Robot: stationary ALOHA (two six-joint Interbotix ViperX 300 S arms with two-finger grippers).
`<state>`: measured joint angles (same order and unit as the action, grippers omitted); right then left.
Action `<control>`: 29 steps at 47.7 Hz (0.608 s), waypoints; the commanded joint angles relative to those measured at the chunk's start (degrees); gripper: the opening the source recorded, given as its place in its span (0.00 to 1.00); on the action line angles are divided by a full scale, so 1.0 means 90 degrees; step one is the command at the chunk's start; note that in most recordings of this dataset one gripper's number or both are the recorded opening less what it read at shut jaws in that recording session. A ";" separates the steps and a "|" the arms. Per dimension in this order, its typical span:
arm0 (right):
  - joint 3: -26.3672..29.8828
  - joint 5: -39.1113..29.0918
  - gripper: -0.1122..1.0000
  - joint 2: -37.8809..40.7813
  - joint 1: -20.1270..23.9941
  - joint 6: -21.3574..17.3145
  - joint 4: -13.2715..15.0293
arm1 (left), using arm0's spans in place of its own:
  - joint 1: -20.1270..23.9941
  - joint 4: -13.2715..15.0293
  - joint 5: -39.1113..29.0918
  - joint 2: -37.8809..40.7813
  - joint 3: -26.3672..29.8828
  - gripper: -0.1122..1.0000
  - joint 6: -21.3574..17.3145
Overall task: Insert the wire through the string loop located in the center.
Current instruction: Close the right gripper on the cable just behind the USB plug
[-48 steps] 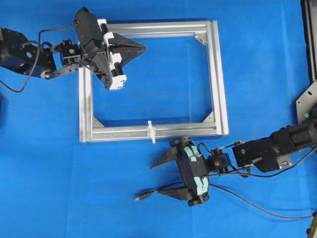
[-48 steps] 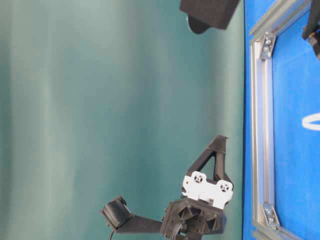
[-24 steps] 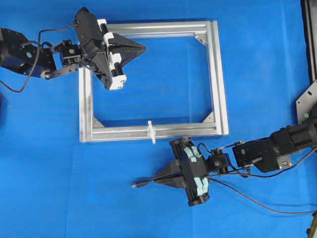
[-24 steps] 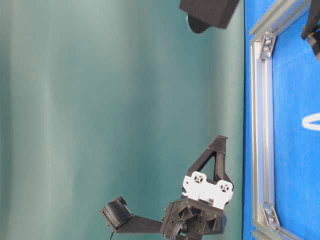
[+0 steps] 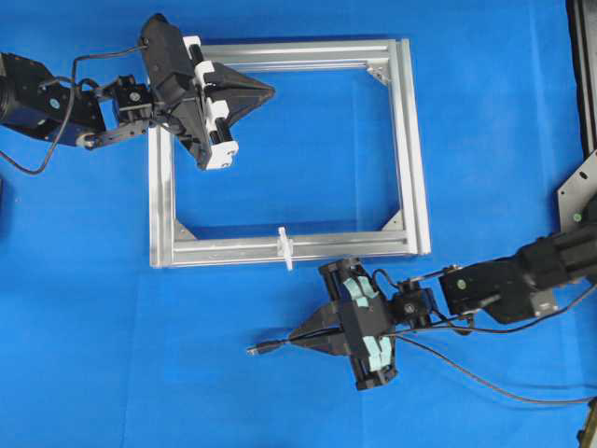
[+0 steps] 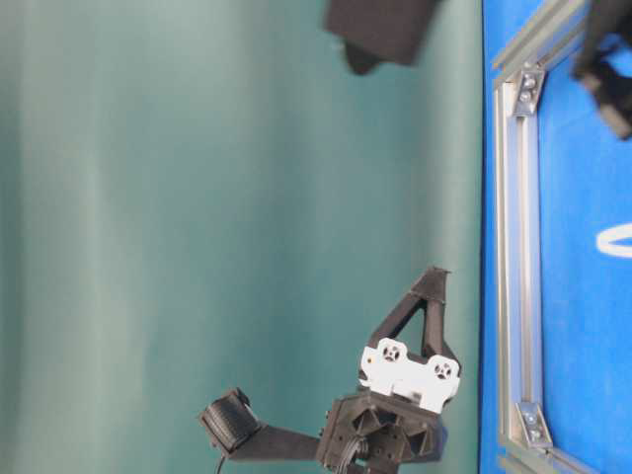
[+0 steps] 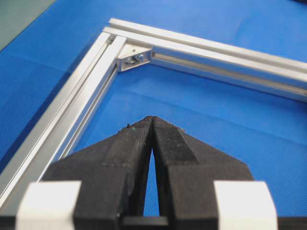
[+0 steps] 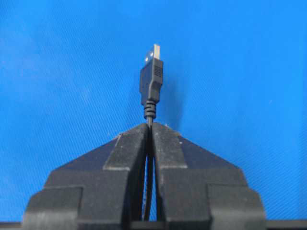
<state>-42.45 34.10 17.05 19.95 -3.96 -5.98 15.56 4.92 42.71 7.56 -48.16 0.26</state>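
The wire [image 5: 264, 347] is a thin black cable with a dark plug tip. My right gripper [image 5: 292, 337] is shut on it just behind the plug, below the frame's near bar. In the right wrist view the plug [image 8: 151, 79] sticks out past the closed right gripper [image 8: 150, 125]. The white string loop [image 5: 284, 247] crosses the silver frame's near bar [image 5: 233, 250], up and left of the right gripper; it also shows in the table-level view [image 6: 614, 240]. My left gripper [image 5: 270, 91] is shut and empty over the frame's far left corner, as the left wrist view [image 7: 152, 118] confirms.
The rest of the wire trails right across the blue cloth [image 5: 485, 381]. The rectangular aluminium frame [image 5: 410, 140] has triangular corner brackets [image 7: 134, 56]. A metal stand [image 5: 578, 191] is at the right edge.
The right gripper went from open astride the wire to shut on it; the plug shifted up with it. In the table-level view the right arm now moves away from the table. The left arm is still.
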 commanded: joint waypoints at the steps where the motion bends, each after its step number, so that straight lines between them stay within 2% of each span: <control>1: 0.0088 -0.0205 0.08 -0.0508 0.0029 0.0049 0.0010 | -0.0020 -0.0010 0.0029 -0.0156 0.0107 0.10 0.0000; 17: 0.0098 -0.1104 0.08 -0.1465 0.0029 0.0293 0.0010 | -0.0020 -0.0020 0.0029 -0.0156 0.0107 0.10 0.0000; 29: 0.0137 -0.1328 0.08 -0.1572 0.0029 0.0332 0.0010 | -0.0049 -0.0020 0.0020 -0.0166 0.0107 0.10 0.0010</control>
<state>-42.36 22.24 4.48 19.95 -0.97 -5.98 15.38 4.92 42.71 7.56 -48.16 0.35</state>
